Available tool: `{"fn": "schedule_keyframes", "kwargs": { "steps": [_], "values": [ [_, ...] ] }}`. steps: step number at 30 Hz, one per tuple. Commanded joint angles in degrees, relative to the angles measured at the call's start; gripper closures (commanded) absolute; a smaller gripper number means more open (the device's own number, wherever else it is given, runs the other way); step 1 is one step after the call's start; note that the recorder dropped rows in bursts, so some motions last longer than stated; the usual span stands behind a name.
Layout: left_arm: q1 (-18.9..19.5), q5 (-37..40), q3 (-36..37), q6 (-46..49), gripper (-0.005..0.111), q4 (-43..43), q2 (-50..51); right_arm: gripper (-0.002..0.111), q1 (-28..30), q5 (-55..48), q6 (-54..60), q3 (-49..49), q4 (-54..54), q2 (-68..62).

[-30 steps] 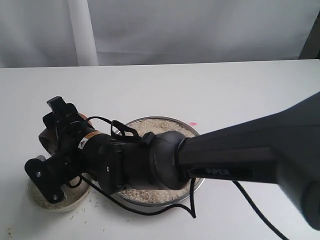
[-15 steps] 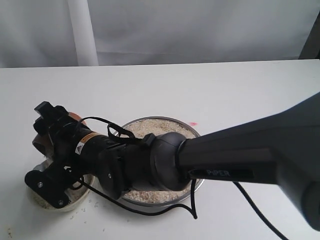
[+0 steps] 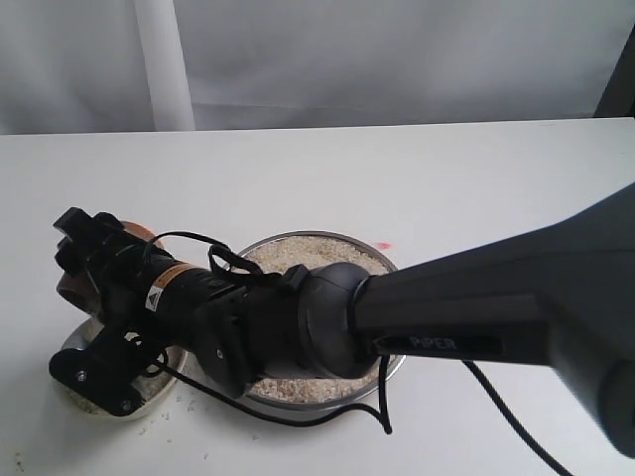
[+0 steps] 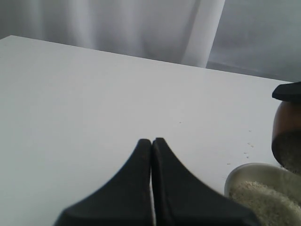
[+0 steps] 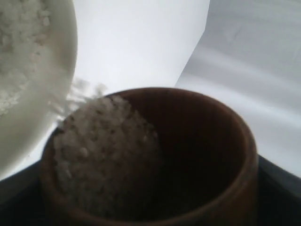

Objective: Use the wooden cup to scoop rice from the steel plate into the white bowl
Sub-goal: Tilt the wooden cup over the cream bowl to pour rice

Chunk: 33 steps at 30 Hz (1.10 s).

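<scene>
In view are 1 steel plate (image 3: 337, 395), 1 white bowl (image 3: 154, 392) and 1 wooden cup (image 5: 202, 136).

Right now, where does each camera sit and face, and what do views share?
Exterior: raised, off the arms, facing the curtain; right arm reaches over steel plate.
Left wrist: low over table, along shut left gripper.
Right wrist: looks into tilted wooden cup of rice in right gripper, by white bowl.
Shared: wooden cup, white bowl in all three.

**Three Views, One Corner**

The exterior camera looks down over the right arm (image 3: 476, 307), across the worktop (image 3: 298, 169) toward a curtain (image 3: 397, 59). The left wrist camera skims low past the left fingers (image 4: 131, 188). The right wrist camera sits almost inside the wooden cup (image 5: 207, 155). All three catch cup and white bowl (image 4: 249, 172).
</scene>
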State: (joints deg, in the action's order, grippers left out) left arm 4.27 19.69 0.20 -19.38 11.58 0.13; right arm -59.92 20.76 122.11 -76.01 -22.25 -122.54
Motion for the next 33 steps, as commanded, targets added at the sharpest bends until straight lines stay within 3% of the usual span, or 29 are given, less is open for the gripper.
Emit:
{"fn": "schedule_keyframes", "kwargs": {
  "steps": [1, 33],
  "values": [
    [-0.27, -0.36, -0.20, -0.08, 0.107, -0.33, -0.13, 0.108, -0.08, 2.78, 0.71, 0.20, 2.29, 0.32],
    [-0.27, -0.36, -0.20, -0.08, 0.107, -0.33, -0.13, 0.108, 2.35, 4.72, 0.68, 0.20, 14.21, 0.32]
  ]
}}
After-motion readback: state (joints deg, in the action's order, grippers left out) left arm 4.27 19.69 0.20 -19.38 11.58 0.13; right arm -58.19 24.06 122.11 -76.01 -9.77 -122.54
